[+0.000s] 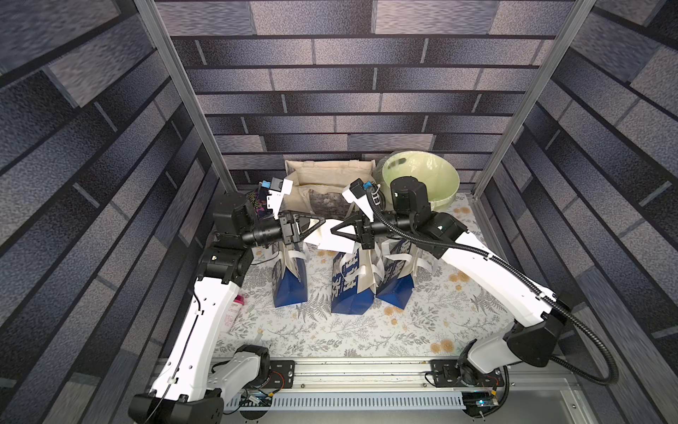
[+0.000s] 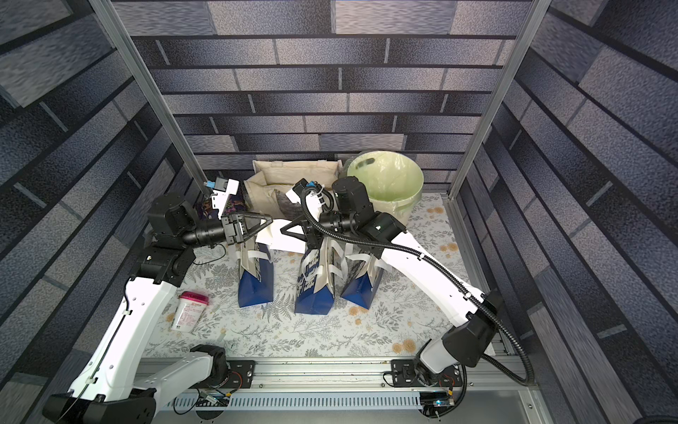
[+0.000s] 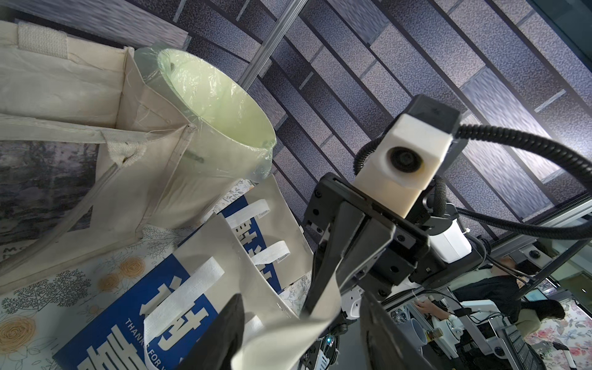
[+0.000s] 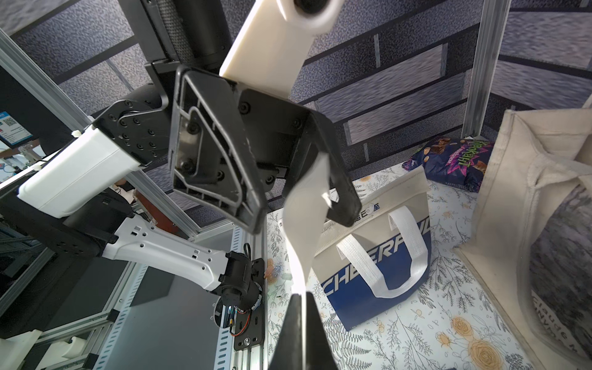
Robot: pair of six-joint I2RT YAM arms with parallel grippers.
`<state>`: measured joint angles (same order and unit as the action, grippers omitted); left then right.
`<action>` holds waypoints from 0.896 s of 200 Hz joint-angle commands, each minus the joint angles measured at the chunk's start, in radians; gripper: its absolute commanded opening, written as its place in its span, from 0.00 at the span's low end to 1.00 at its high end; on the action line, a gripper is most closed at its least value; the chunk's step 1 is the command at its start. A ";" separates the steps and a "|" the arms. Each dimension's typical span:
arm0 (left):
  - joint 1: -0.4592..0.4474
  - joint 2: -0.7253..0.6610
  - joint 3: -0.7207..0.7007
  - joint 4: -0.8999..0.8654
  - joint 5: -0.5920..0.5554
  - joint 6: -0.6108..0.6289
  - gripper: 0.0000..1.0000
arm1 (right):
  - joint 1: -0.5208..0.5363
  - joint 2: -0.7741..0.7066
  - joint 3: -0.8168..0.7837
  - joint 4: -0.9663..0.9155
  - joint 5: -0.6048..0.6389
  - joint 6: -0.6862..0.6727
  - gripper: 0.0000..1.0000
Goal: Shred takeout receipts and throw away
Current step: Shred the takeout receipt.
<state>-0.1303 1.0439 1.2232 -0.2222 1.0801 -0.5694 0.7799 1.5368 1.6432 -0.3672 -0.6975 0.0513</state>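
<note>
One takeout receipt [image 1: 332, 239] [image 2: 284, 236], a thin white paper slip, hangs in the air above the paper bags between my two grippers, which face each other. My right gripper [image 1: 334, 232] [image 4: 301, 298] is shut on one end of the slip [image 4: 304, 230]. The other end curls between the fingers of my left gripper [image 1: 318, 227] [image 4: 301, 217], which stand apart around it. From the left wrist, the slip [image 3: 288, 333] bends between my own dark fingers, which are spread wide. A pale green lined bin [image 1: 449, 196] [image 3: 224, 105] stands at the back right.
Three blue-and-white paper bags [image 1: 290, 282] [image 1: 348, 293] [image 1: 396, 290] with white straps stand under the grippers. A beige canvas tote [image 1: 326, 172] stands at the back, a purple snack packet [image 4: 448, 160] left of it. A pink-capped bottle [image 2: 190, 312] lies by the left arm.
</note>
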 commanded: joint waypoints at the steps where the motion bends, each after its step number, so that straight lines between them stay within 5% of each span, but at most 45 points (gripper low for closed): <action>1: -0.008 -0.022 -0.014 0.086 0.028 -0.033 0.52 | -0.007 0.033 0.052 -0.037 -0.009 -0.004 0.00; 51: -0.032 -0.005 -0.006 0.060 0.001 -0.007 0.34 | -0.007 0.057 0.086 -0.047 0.019 -0.007 0.00; 96: -0.011 -0.018 -0.009 -0.004 -0.050 0.043 0.46 | -0.009 0.059 0.092 -0.055 -0.004 0.003 0.00; 179: -0.031 -0.008 -0.012 0.023 -0.086 0.001 0.00 | -0.008 0.085 0.148 -0.124 0.098 -0.039 0.00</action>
<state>-0.1478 1.0424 1.2179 -0.2039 1.0340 -0.5579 0.7784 1.6108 1.7523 -0.4419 -0.6693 0.0463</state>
